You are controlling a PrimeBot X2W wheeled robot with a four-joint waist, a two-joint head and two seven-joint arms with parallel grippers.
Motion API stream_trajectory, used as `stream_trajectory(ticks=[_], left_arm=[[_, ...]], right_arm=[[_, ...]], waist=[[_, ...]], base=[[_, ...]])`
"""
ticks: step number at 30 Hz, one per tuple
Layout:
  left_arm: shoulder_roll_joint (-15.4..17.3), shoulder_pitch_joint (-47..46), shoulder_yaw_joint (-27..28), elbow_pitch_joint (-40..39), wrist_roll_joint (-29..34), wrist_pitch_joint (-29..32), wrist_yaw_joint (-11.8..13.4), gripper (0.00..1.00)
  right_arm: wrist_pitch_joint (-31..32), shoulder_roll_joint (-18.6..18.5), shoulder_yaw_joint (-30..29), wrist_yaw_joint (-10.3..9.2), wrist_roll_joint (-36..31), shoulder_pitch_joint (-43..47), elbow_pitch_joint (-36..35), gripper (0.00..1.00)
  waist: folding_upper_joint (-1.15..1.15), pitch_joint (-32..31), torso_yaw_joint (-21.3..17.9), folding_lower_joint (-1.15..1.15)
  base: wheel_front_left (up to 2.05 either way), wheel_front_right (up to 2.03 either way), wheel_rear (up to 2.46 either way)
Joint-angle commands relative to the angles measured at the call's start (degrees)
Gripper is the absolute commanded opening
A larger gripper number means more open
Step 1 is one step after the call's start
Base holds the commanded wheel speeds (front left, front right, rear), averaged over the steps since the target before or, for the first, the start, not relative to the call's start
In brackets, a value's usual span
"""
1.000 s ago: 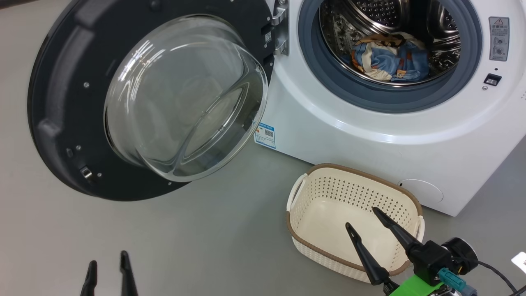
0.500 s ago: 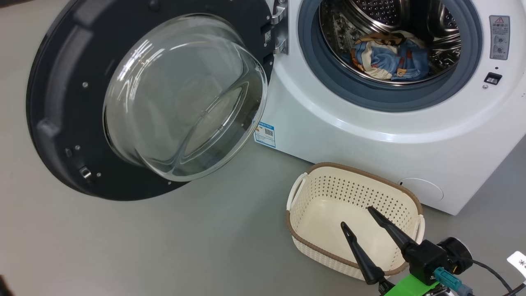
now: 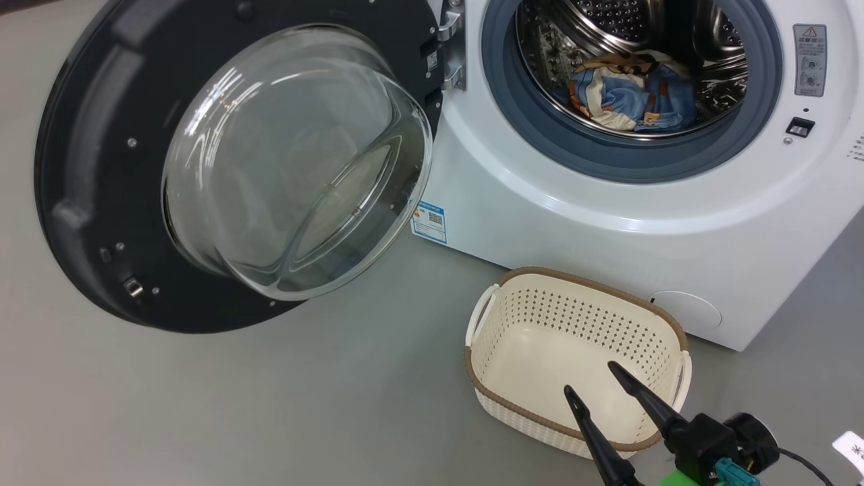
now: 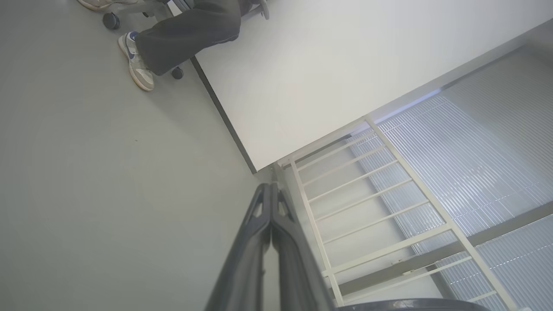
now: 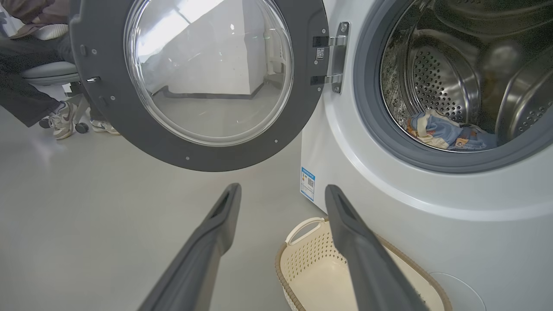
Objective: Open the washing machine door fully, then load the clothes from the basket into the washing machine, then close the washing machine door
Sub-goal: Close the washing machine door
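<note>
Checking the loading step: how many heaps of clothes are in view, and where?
1. The clothes lie in one heap inside the washing machine; the basket holds none. Separate garments within the heap cannot be told.

Washing machine (image 3: 607,223): blue sticker (image 3: 429,221), apparently QR code; red warning-triangle label (image 3: 808,59); wording unreadable.

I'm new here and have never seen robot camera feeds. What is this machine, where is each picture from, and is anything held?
A wheeled robot with two arms, each ending in two long dark fingers. Its head camera looks down on a big white front-loading washing machine, its round black-rimmed glass door open, light blue printed clothes in the drum, and a cream perforated plastic basket with nothing in it. The right wrist camera looks along the right gripper: open, holding nothing. The left wrist camera shows the left gripper shut, holding nothing.
</note>
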Motion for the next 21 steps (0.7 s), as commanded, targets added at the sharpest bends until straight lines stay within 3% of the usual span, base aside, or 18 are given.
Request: stream_trajectory(ticks=[1, 11, 21], left_arm=[[4.76, -4.6, 1.72, 1.89, -1.58, 1.6, -0.42, 0.0], [13.26, -16.11, 5.12, 16.64, -7.8, 5.1, -0.53, 0.0], [16.41, -21.42, 4.82, 23.22, -9.76, 7.93, -0.61, 0.0]], right_arm=[[-0.28, 0.2, 0.64, 0.09, 0.92, 0.48, -1.54, 1.0], [-0.28, -0.27, 0.31, 0.09, 0.5, 1.68, -2.0, 1.0], [-0.28, -0.98, 0.3, 0.09, 0.51, 1.75, -2.32, 1.0]], waist=[[0.0, -0.09, -0.24, 0.0], [0.0, 1.35, -2.66, 0.0], [0.0, 2.54, -4.13, 0.0]], base=[[0.0, 0.0, 0.0], [0.0, 0.0, 0.0], [0.0, 0.0, 0.0]])
